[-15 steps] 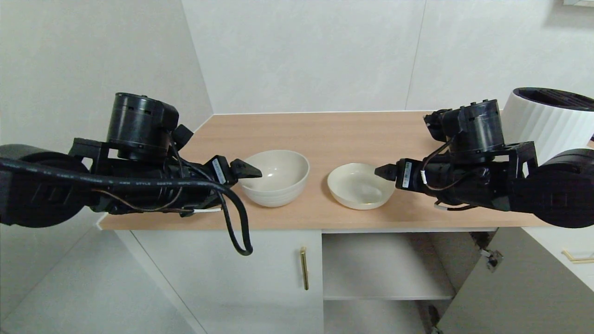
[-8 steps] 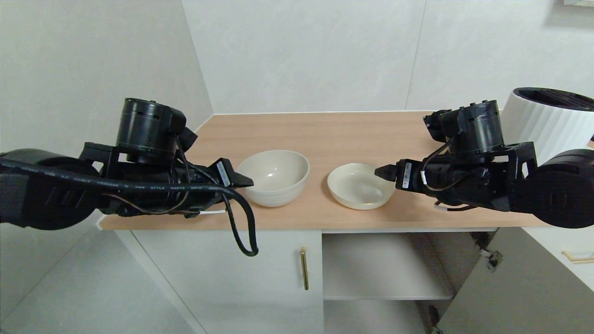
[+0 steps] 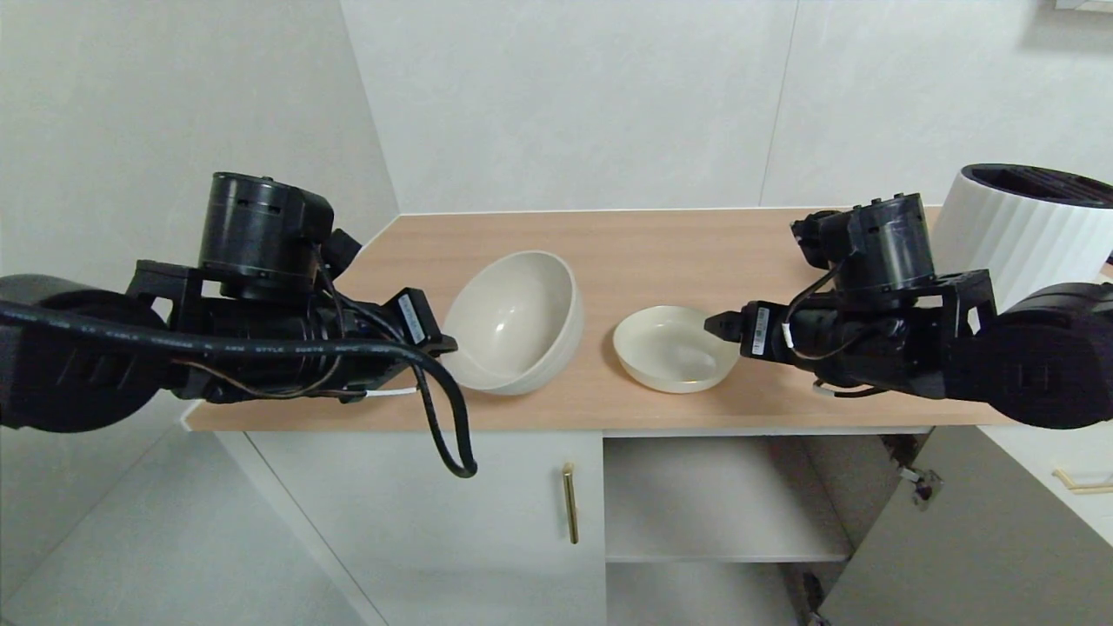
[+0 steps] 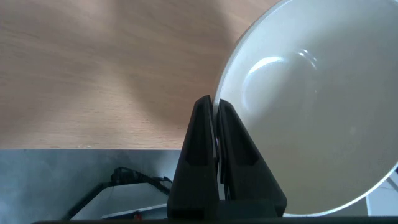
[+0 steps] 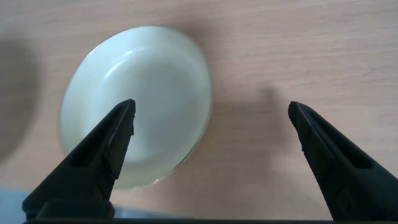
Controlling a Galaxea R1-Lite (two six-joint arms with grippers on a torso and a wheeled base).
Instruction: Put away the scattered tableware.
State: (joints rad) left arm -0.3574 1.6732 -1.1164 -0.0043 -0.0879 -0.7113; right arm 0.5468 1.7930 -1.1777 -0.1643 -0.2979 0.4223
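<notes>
The left end effector (image 3: 439, 343) (image 4: 213, 102) is clamped tight on the near rim of the deep bowl (image 3: 517, 317) (image 4: 311, 118), one finger inside and one outside. That bowl sits just left of the shallow bowl (image 3: 669, 352) (image 5: 137, 106), apart from it and tilted so its opening faces away from it; whether its underside touches the tabletop (image 3: 609, 252) cannot be told. The right end effector (image 3: 722, 326) (image 5: 210, 104) hangs over the shallow bowl's right edge with its fingers spread wide, holding nothing. The shallow bowl rests flat on the tabletop. A white ribbed container (image 3: 1026, 222) stands well to its right, and an open cabinet shelf (image 3: 722, 496) lies below it.
</notes>
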